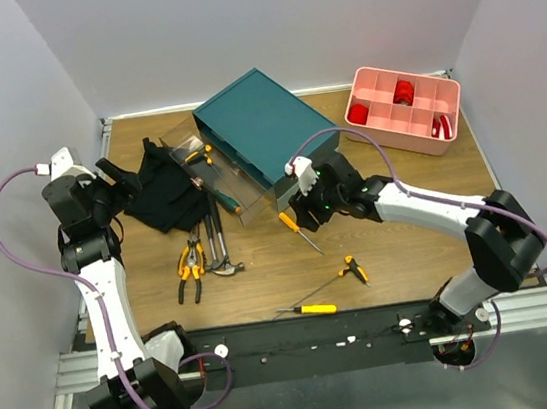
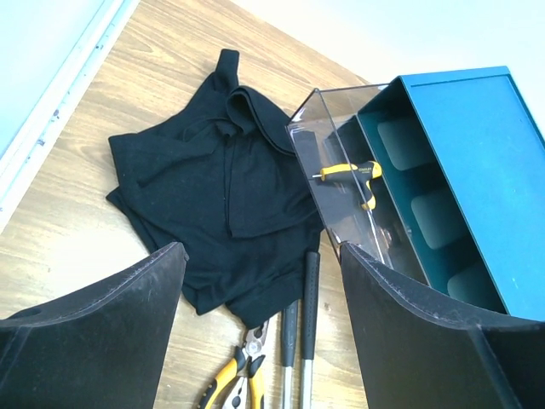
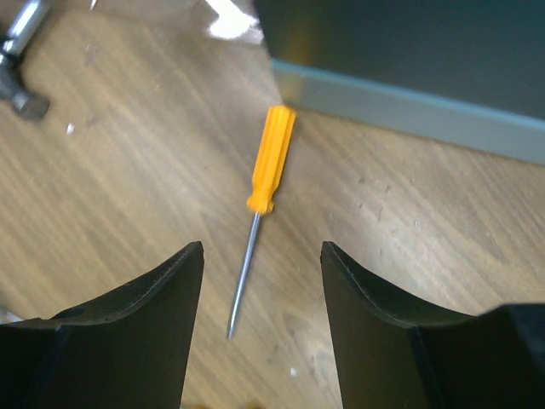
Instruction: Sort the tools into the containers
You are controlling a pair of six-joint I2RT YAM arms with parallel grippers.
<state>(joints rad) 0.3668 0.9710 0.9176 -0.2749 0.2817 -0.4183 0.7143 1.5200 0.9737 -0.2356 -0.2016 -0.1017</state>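
The dark teal container stands at the back middle with a clear drawer pulled out to its left; a yellow-handled tool lies in that drawer. On the table lie orange-and-black pliers, two hammers and an orange screwdriver. My right gripper hangs open just over that screwdriver, whose shaft lies on the wood between the fingers. My left gripper is open at the left edge of the black cloth, holding nothing.
A black cloth lies left of the drawer, over the hammer handles' ends. A pink divided tray holding red parts stands at the back right. A yellow screwdriver and a T-handled tool lie near the front edge.
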